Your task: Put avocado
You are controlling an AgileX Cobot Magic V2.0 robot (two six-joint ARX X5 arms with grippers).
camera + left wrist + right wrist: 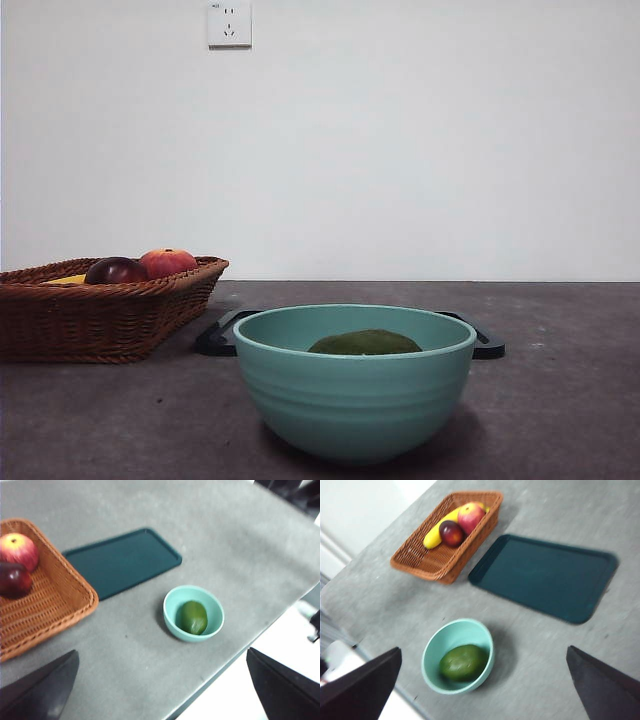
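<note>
The dark olive-green avocado [365, 343] lies inside a teal bowl [355, 400] near the table's front; it also shows as the avocado [193, 617] in the bowl [216, 611] in the left wrist view, and as the avocado [463, 662] in the bowl [451, 635] in the right wrist view. My left gripper [165, 690] hangs high above the table, open and holding nothing. High up as well, my right gripper [482, 690] is open and holds nothing. Neither gripper appears in the front view.
A wicker basket [100, 310] at the left holds a dark red-purple fruit [114, 270], a red-orange fruit [167, 262] and a yellow banana [439, 530]. A dark flat tray [545, 575] lies behind the bowl. The table's front edge [240, 655] runs close to the bowl.
</note>
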